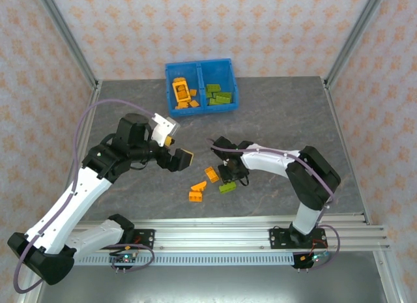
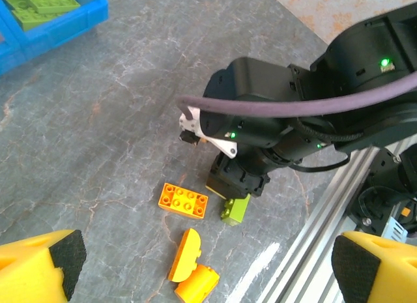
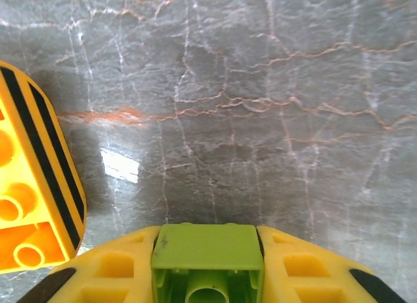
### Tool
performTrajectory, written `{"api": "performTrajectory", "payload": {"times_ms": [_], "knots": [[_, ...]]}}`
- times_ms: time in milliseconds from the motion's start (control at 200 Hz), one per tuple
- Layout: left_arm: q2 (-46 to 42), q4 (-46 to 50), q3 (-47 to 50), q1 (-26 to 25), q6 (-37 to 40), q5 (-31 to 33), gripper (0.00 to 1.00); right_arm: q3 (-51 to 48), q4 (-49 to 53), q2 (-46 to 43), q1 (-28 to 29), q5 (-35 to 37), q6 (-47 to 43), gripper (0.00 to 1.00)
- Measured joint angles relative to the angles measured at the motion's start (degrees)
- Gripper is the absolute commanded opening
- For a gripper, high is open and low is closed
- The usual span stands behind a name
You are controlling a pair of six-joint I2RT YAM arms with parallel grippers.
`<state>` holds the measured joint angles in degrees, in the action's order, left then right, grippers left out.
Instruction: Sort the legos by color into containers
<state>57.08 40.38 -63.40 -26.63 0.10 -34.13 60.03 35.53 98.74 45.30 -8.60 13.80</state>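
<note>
My right gripper (image 1: 229, 182) is down at the table, shut on a lime green brick (image 3: 207, 260) held between its yellow fingers (image 3: 111, 267); the same green brick (image 2: 235, 208) pokes out below it in the left wrist view. Beside it lie an orange studded brick (image 2: 183, 201), an orange rounded piece (image 2: 184, 254) and an orange block (image 2: 197, 284). My left gripper (image 1: 181, 159) hovers open over the table left of them, nothing between its fingers (image 2: 36, 267). The blue bin (image 1: 201, 86) at the back holds orange bricks (image 1: 182, 92) on the left and green bricks (image 1: 219, 96) on the right.
The aluminium rail (image 1: 260, 234) runs along the near edge just in front of the loose bricks. An orange striped piece (image 3: 32, 186) lies at the left in the right wrist view. Bare grey marbled table (image 1: 293, 114) stretches between the bricks and the bin.
</note>
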Motion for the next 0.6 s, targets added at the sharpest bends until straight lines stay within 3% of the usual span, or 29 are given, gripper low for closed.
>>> {"api": "performTrajectory", "payload": {"times_ms": [310, 435, 601], "knots": [[-3.96, 0.04, 0.96, 0.00, 1.14, -1.90, 1.00, 5.92, -1.09, -12.39, -8.61, 0.02, 3.56, 0.26], [-5.22, 0.04, 1.01, 0.00, 1.33, -1.51, 1.00, 13.86, -2.67, -10.71, -11.76, -1.29, 4.22, 0.26], [-6.86, 0.07, 2.19, 0.00, 0.48, 1.09, 1.00, 26.86, -5.49, -2.29, -15.06, -1.81, 4.50, 0.26]]}}
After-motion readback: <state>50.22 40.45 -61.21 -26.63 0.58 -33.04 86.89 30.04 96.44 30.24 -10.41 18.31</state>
